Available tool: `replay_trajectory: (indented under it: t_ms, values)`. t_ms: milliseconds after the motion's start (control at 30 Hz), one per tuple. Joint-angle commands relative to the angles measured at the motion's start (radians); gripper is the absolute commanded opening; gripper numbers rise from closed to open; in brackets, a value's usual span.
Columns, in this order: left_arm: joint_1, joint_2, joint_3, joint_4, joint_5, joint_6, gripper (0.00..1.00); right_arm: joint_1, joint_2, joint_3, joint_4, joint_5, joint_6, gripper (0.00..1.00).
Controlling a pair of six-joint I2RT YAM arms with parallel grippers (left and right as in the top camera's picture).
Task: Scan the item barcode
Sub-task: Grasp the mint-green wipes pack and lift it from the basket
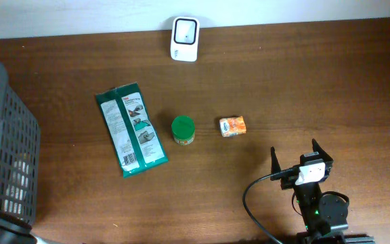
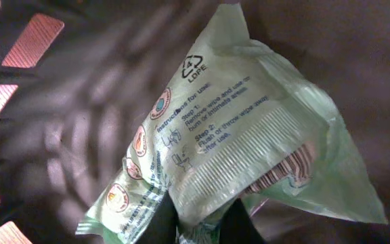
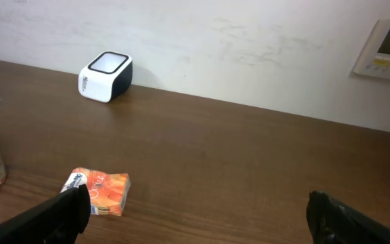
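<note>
Basket mesh is filling the background where the left jaws are clamping the pale wipes pack by its bottom edge, while the right jaws are hanging open over the desk. Lifting slowly and turning the barcode toward the scanner is looking wisest, since the film seems floppy.

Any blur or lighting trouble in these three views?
Left wrist: dim inside the basket, its wall smeared with blur, gaps glowing pink; print on the wipes pack legible. Overhead: even light, sharp. Right wrist: table and scanner crisp, its own fingers dark and soft at the bottom edge.
</note>
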Motion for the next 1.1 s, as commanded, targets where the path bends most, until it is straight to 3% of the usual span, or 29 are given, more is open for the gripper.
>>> replay_trajectory:
  t_ms: [0, 267, 533, 667, 800, 1067]
  values:
    - [0.003, 0.074, 0.016, -0.049, 0.066, 0.001, 0.0, -0.005, -0.008, -0.006, -0.001, -0.013, 0.007, 0.98]
    - [-0.045, 0.019, 0.277, -0.259, 0.122, -0.035, 0.0, -0.005, -0.008, -0.006, -0.001, -0.013, 0.007, 0.98]
    - [-0.195, -0.195, 0.529, -0.288, 0.193, -0.175, 0.0, -0.005, -0.008, -0.006, -0.001, -0.013, 0.007, 0.98]
    - [-0.325, -0.35, 0.598, -0.282, 0.21, -0.3, 0.0, -0.005, -0.008, -0.006, -0.001, -0.013, 0.007, 0.98]
    - [-0.49, -0.461, 0.598, -0.354, 0.371, -0.312, 0.0, -0.005, -0.008, -0.006, -0.001, -0.013, 0.007, 0.99]
    - [-0.894, -0.43, 0.558, -0.587, 0.41, -0.419, 0.0, -0.005, -0.008, -0.006, -0.001, -0.013, 0.007, 0.98]
